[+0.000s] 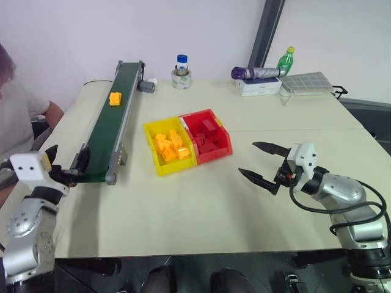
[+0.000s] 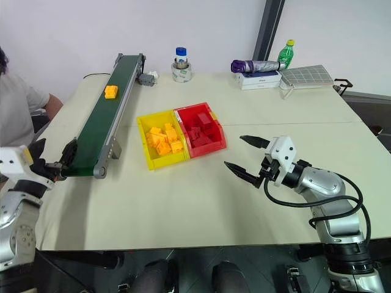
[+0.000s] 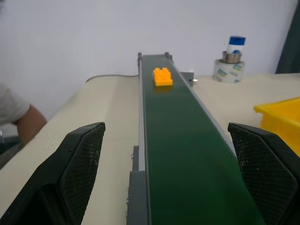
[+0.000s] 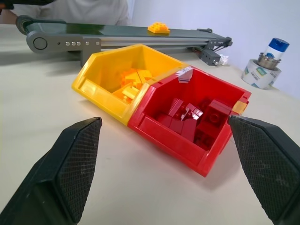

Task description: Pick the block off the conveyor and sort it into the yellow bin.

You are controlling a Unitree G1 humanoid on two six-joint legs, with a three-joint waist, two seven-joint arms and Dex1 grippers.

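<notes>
- One block (image 1: 115, 98): a small yellow-orange plastic brick with round studs on top. It lies on the belt toward the far end of the conveyor (image 1: 110, 131), well apart from both grippers.
- One conveyor: long and narrow, with a smooth dark green belt, grey metal side rails and a small grey motor (image 1: 146, 86) at its far end.
- Two bins, joined side by side, both of glossy moulded plastic, rectangular and open-topped. The yellow bin (image 1: 153, 130) stands nearer the conveyor and holds a heap of yellow-orange bricks; the red bin (image 1: 221, 141) holds dark red bricks. The bricks in each are too jumbled to count.
- Left gripper (image 1: 63, 163): two black fingers with a cross-hatched grip texture on the inner pads, spread wide apart and holding nothing. It sits at the near end of the conveyor, looking along the belt to the block.
- Right gripper (image 1: 264, 164): the same two tapered black fingers, spread wide and empty, over the bare table (image 1: 201, 207) near the red bin.
- Table: a smooth, pale cream top.
- At the far edge: one roll of tape (image 1: 181, 79) with a blue-capped jar on it, one green bottle (image 1: 286, 61), one folded purple umbrella (image 1: 255, 73).
- One person's arm (image 1: 46, 113) in a pale sleeve shows at the left.
</notes>
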